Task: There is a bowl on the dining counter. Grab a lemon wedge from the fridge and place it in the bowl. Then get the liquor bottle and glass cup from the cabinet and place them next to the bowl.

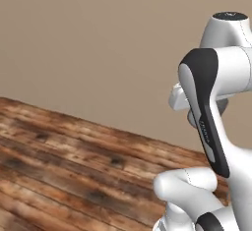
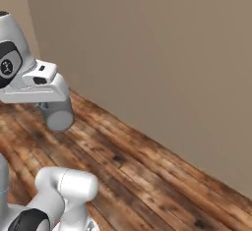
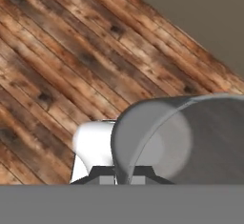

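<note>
cup: one grey glass cup (image 3: 190, 137), count 1, up off the floor, lying sideways
end effector (image 3: 125, 178): clenched on cup rim
floor (image 1: 59, 166): reddish wood planks, below cup
wall (image 2: 162, 53): one, tan, behind

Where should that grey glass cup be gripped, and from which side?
Probably at the rim, pinching the thin wall of the glass cup with one finger inside and one outside, coming in at the open mouth. It is a plain, smooth cylinder with no handle, so the rim edge gives the surest hold. The hand is shut on it that way now.
</note>
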